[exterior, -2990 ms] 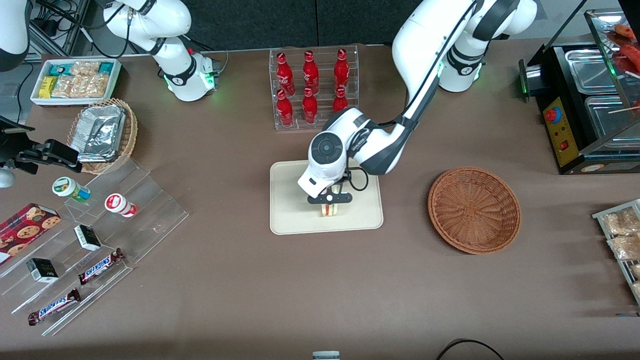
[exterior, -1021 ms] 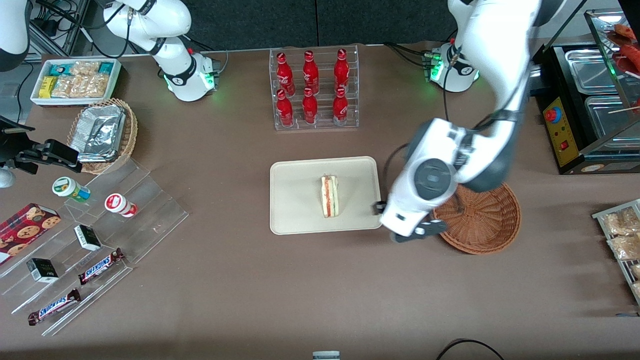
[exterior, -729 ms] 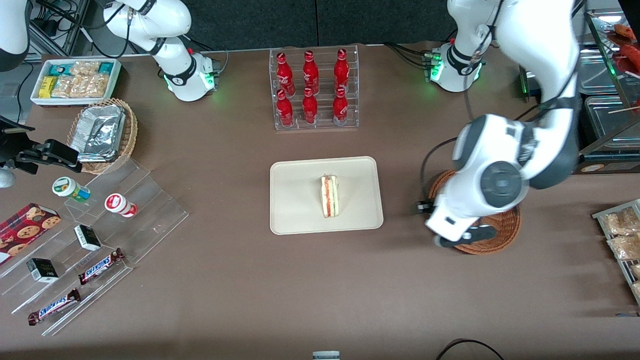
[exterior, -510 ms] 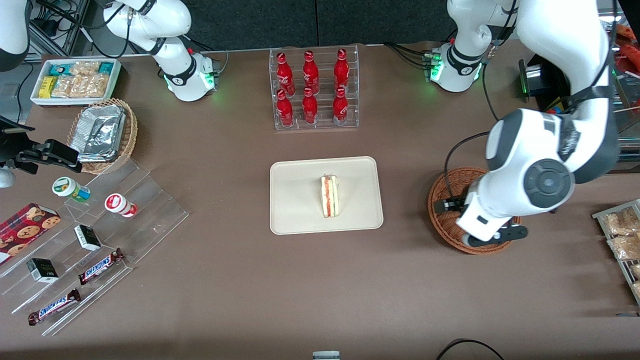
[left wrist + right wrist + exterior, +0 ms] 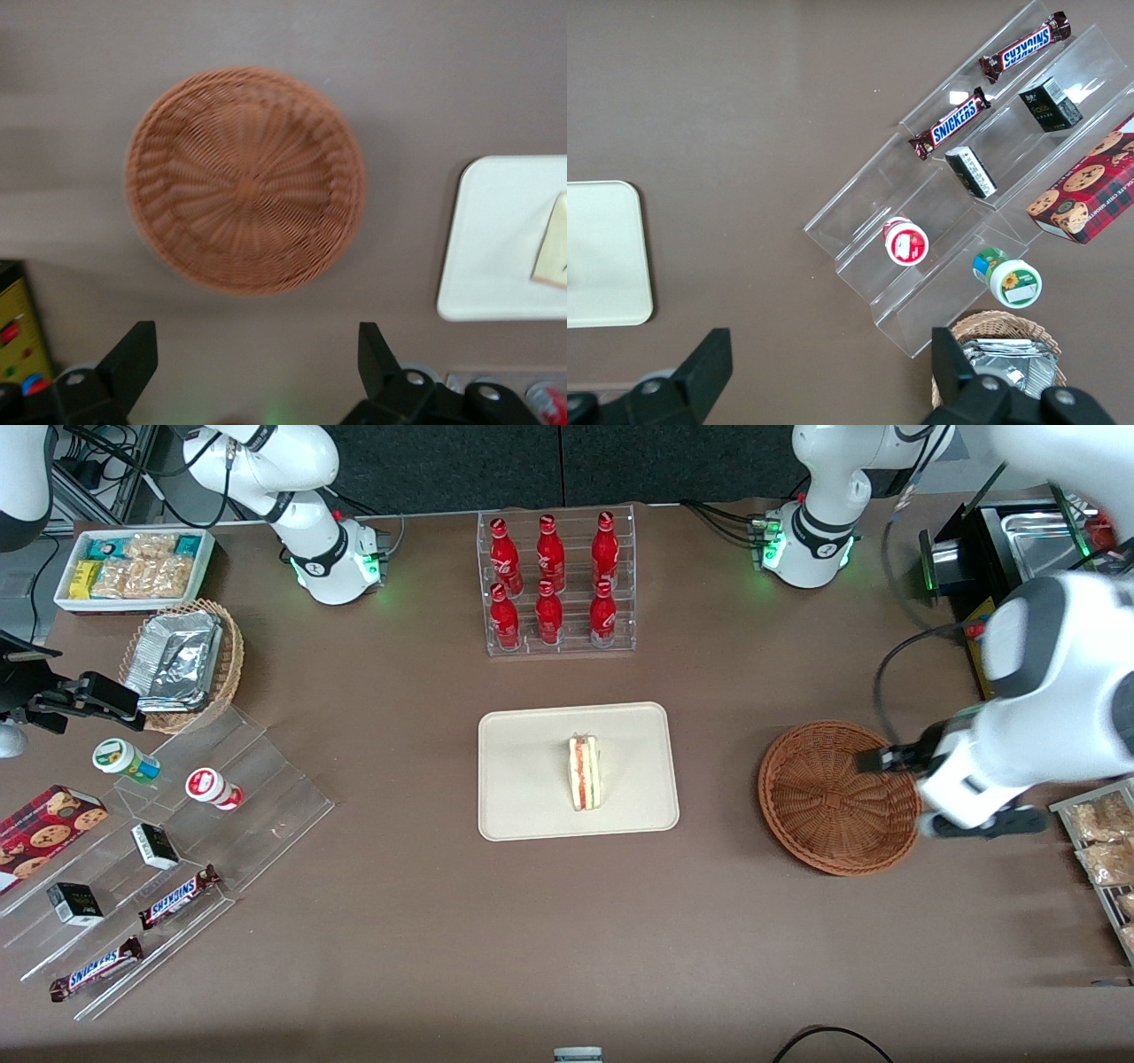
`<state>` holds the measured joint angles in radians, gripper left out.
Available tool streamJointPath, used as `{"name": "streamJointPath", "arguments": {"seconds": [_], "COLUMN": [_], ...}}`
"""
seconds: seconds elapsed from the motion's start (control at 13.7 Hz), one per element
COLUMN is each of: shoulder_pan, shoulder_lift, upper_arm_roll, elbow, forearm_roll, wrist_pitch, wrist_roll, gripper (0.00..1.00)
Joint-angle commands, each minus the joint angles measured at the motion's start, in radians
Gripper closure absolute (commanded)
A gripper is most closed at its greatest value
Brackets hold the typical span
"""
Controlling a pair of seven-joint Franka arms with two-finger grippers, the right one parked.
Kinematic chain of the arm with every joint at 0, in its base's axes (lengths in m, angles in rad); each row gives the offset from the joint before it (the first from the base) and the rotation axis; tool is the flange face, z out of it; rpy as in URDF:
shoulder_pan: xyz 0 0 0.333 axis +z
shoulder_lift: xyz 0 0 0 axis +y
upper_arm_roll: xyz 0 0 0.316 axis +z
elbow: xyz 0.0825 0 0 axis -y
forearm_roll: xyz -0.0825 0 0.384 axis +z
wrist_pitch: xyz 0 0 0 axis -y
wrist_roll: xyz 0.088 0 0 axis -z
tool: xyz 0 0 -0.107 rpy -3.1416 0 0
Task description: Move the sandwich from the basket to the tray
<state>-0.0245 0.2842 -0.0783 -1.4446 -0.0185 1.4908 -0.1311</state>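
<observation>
Front view: sandwich (image 5: 585, 772) lies on tray (image 5: 532, 779), at centre, filling edge up. Basket (image 5: 837, 797) at 3 o'clock from tray, nothing in it. Gripper (image 5: 974, 825) just off basket's 3 o'clock rim, above table, fingers spread wide, holding nothing.

Judgement: placing still to do; step in hand is return to sandwich. Do well: lift clear, swing wide of basket, no snag on cable.

Readable: "SNICKERS" on two bars (image 5: 180, 895). Other labels illegible.
</observation>
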Motion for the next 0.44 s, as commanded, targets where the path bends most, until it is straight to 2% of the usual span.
{"name": "streamJointPath", "arguments": {"seconds": [0.0, 0.22, 0.36], "shoulder_pan": [0.049, 0.070, 0.070], "shoulder_lift": [-0.173, -0.261, -0.273], "upper_arm_roll": [-0.015, -0.009, -0.008], "elbow": [-0.097, -0.082, -0.082], "forearm_roll": [-0.009, 0.000, 0.002], "wrist_pitch": [-0.099, -0.201, -0.224], "wrist_roll": [0.085, 0.111, 0.130], "gripper": [0.00, 0.00, 0.00]}}
